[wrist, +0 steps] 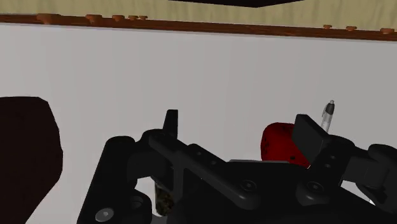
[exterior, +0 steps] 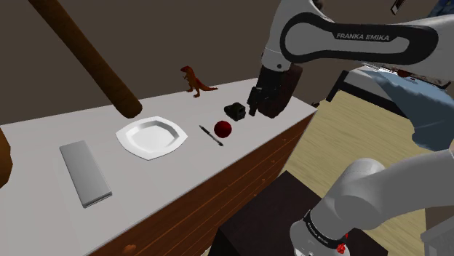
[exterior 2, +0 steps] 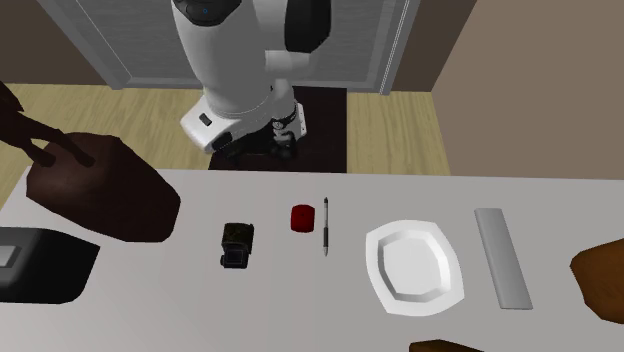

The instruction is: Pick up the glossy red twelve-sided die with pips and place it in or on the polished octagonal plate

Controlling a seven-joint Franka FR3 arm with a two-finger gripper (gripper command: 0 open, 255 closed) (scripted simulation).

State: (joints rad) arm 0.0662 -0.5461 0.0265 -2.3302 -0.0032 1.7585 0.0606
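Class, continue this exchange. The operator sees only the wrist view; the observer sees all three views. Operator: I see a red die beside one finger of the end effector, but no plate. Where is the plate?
Observer: In the shoulder view the white octagonal plate lies on the table, to the left of the red die.
Operator: Does anything lie between them?
Observer: Yes, a pen lies between die and plate, nearer the die.
Operator: Is there anything past the plate to watch for?
Observer: A flat grey slab lies beyond the plate, on the side away from the die and apart from the plate.
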